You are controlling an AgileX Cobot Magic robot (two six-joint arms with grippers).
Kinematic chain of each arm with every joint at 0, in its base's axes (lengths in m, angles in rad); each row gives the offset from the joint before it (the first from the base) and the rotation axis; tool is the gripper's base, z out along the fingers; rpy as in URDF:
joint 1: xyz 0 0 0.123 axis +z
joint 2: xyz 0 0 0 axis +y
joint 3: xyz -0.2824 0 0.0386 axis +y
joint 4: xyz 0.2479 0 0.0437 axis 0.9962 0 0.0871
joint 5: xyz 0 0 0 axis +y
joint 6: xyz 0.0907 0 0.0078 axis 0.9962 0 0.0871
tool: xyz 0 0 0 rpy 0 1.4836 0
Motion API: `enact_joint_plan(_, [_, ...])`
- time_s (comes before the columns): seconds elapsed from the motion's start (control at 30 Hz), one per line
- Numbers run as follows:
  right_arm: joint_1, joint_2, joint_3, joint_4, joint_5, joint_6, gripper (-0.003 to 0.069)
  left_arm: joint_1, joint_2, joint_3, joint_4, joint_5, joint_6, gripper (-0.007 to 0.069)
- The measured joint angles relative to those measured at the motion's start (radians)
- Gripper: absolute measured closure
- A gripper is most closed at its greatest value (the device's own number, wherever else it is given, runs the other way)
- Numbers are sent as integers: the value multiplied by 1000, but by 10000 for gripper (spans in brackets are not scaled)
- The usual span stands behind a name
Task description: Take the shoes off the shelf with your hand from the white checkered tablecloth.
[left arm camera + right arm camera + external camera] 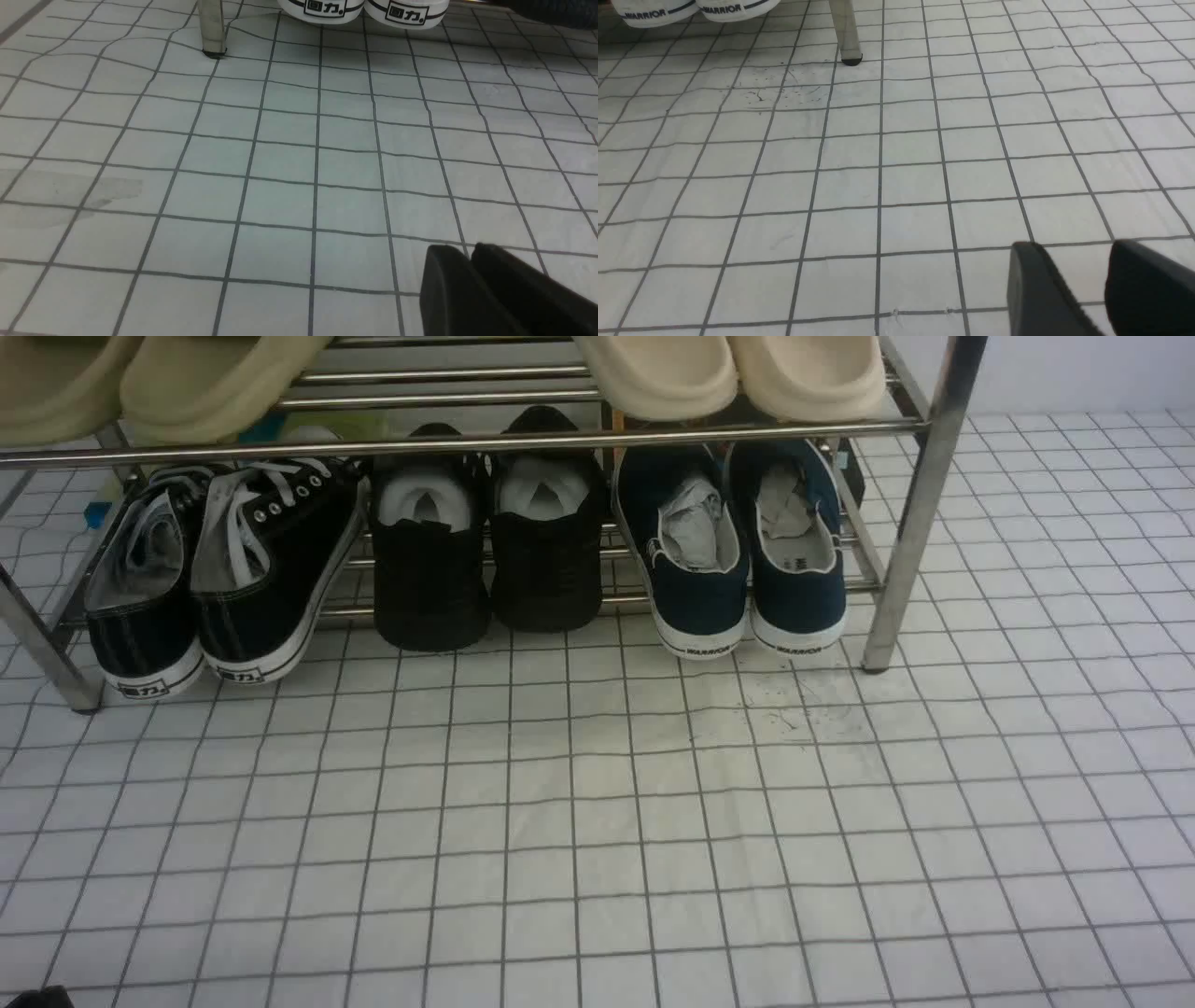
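On the shelf (910, 523), shoes (709, 597) (paper (693, 530) inside) sit rightmost.

Ahead of me, a plain pale wall (1083, 369) stands at the far right; the light falls flat and even, shadows soft.

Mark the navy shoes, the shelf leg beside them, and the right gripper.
navy shoes (708, 599): front view, left heel.
shelf leg (915, 523): front view, mid-upright.
right gripper (1071, 249): right wrist view, between fingertips.
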Motion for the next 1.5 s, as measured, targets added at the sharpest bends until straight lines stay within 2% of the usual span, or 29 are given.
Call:
enact_joint_plan(1.23, [0, 0, 0, -3, 0, 0, 420, 0, 0, 0, 0, 0, 0, 532])
enact_joint_plan(1.3, [0, 0, 0, 13, -5, 8, 420, 0, 0, 0, 0, 0, 0, 532])
enact_joint_plan(1.43, [1, 0, 5, 262, -17, 146, 420, 0, 0, 0, 0, 0, 0, 532])
enact_joint_plan(1.47, [1, 0, 5, 274, -17, 159, 420, 0, 0, 0, 0, 0, 0, 532])
enact_joint_plan(1.5, [1, 0, 7, 366, -18, 201, 420, 0, 0, 0, 0, 0, 0, 532])
